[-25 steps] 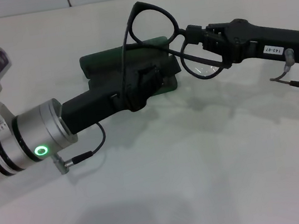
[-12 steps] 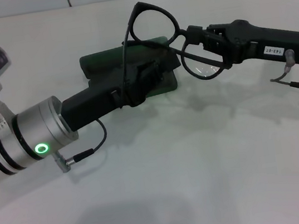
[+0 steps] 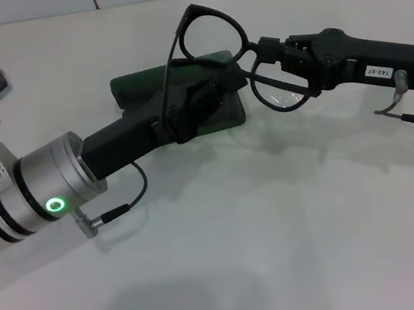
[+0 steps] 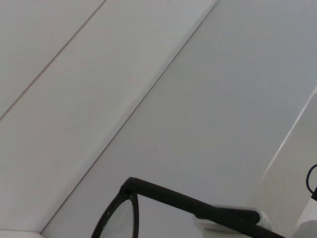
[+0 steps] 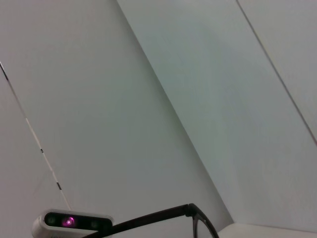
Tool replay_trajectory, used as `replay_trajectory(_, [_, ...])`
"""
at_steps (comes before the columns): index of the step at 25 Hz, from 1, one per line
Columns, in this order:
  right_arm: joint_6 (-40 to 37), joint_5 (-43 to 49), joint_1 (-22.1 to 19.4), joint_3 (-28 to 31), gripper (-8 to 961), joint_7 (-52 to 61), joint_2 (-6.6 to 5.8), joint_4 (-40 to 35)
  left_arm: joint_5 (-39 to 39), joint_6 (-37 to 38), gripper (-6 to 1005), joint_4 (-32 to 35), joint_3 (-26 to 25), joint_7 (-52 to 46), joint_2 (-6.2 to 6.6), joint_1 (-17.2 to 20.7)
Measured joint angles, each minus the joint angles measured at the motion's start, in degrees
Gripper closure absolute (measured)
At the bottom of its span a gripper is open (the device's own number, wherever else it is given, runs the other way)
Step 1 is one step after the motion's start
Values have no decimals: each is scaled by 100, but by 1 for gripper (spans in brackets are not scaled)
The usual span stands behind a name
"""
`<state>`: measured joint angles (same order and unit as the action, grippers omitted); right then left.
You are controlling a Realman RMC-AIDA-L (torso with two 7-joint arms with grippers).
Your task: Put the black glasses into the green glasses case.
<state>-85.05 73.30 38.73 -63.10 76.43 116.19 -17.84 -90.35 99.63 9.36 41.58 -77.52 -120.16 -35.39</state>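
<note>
In the head view my right gripper (image 3: 260,52) reaches in from the right. It is shut on the black glasses (image 3: 209,36) at the bridge and holds them in the air, tilted, above the far right end of the green glasses case (image 3: 135,88). One temple arm hangs down across the case. My left gripper (image 3: 224,86) reaches in from the left over the case, right under the glasses and close to the right gripper. The glasses frame also shows in the left wrist view (image 4: 148,191) and in the right wrist view (image 5: 158,216).
The case lies on a white table (image 3: 278,214), with a tiled wall at the far edge. The right arm's wrist camera (image 4: 228,220) shows in the left wrist view. The left arm's camera (image 5: 69,221) shows in the right wrist view.
My left gripper has barely moved. The right gripper and the glasses have stayed in place.
</note>
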Motion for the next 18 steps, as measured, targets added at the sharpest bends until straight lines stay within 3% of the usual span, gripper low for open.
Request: replay_trajectory(18, [-317,0,-6,-10,910,-54,0,4,126,-29,979,5,4,30,-1,-38])
